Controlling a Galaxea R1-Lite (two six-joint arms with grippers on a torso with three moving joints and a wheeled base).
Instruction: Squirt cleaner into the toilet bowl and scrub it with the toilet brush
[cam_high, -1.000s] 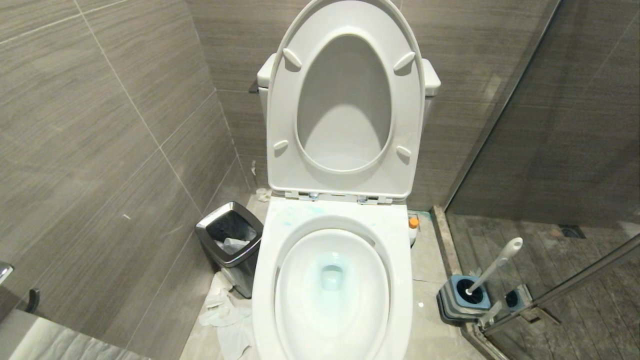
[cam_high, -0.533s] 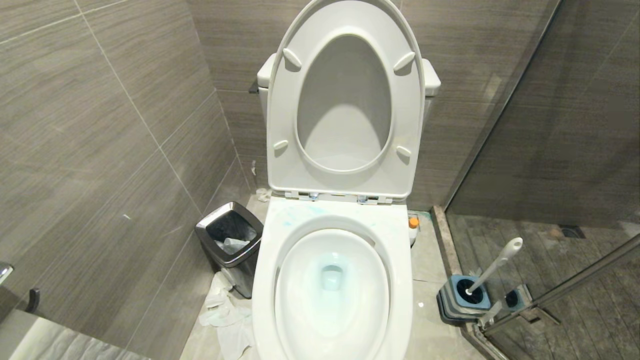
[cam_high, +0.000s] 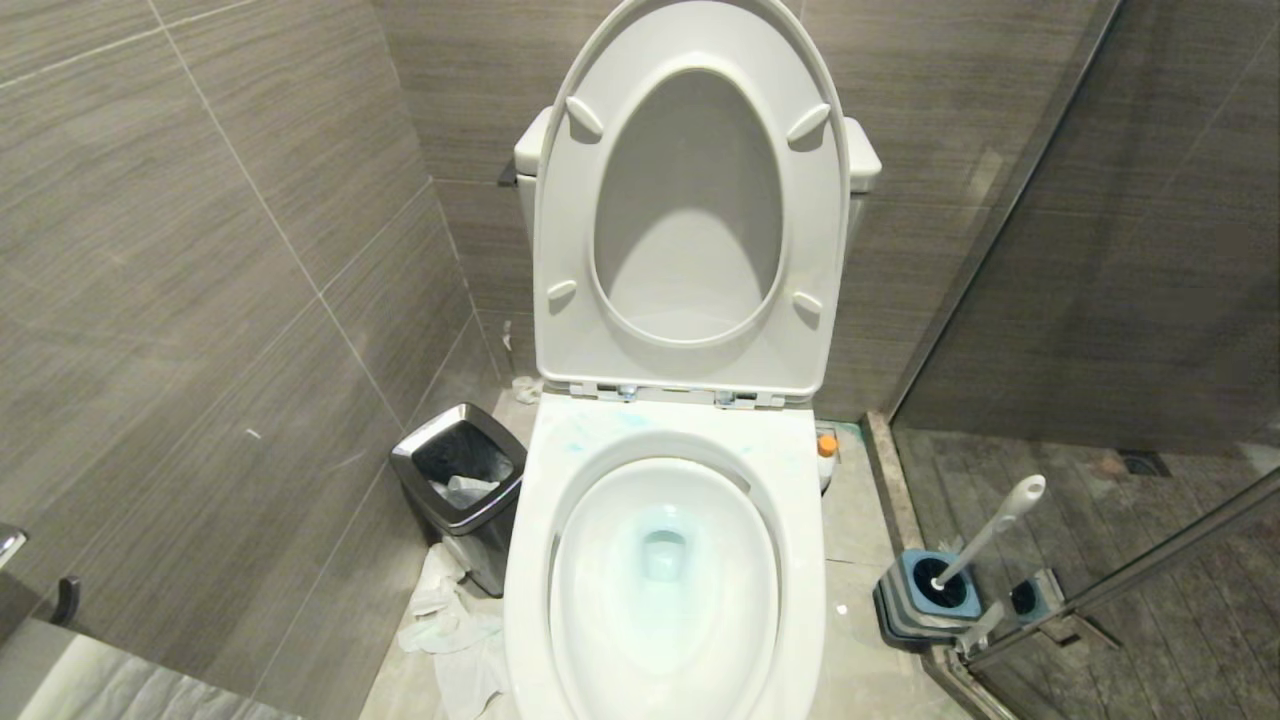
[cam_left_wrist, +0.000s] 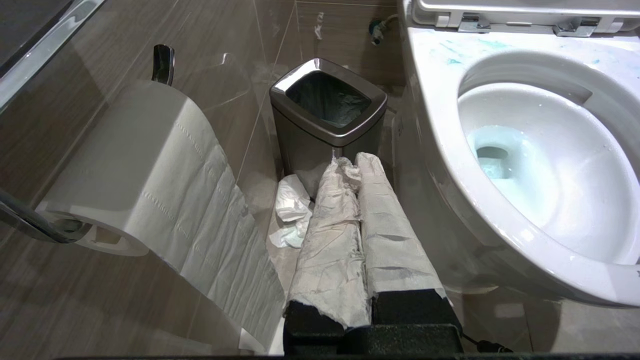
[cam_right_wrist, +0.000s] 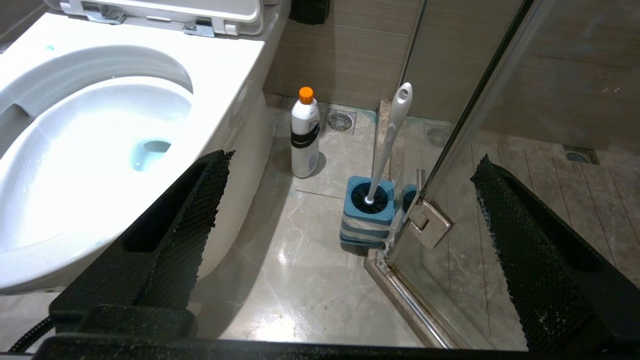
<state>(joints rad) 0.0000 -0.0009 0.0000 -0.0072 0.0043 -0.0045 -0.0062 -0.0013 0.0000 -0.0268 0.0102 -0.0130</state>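
Note:
The white toilet bowl (cam_high: 665, 470) stands open in the middle, seat and lid raised, with pale turquoise water in its drain and blue smears on the rim (cam_left_wrist: 440, 60). To its right on the floor stands the cleaner (cam_right_wrist: 305, 132), orange-capped, with its cap (cam_high: 826, 445) and part of its white body showing from the head. The toilet brush (cam_high: 985, 530) leans in its blue striped holder (cam_right_wrist: 367, 212) by the glass door. My left gripper (cam_left_wrist: 352, 162), fingers wrapped in paper, is shut and empty, left of the bowl. My right gripper (cam_right_wrist: 350, 165) hangs open above the floor, apart from holder and bottle.
A steel-rimmed waste bin (cam_high: 458, 475) stands left of the toilet with crumpled tissue (cam_high: 450, 625) on the floor beside it. A paper roll (cam_left_wrist: 145, 170) hangs on the left wall. A glass shower door (cam_right_wrist: 465, 110) and its metal sill bound the right side.

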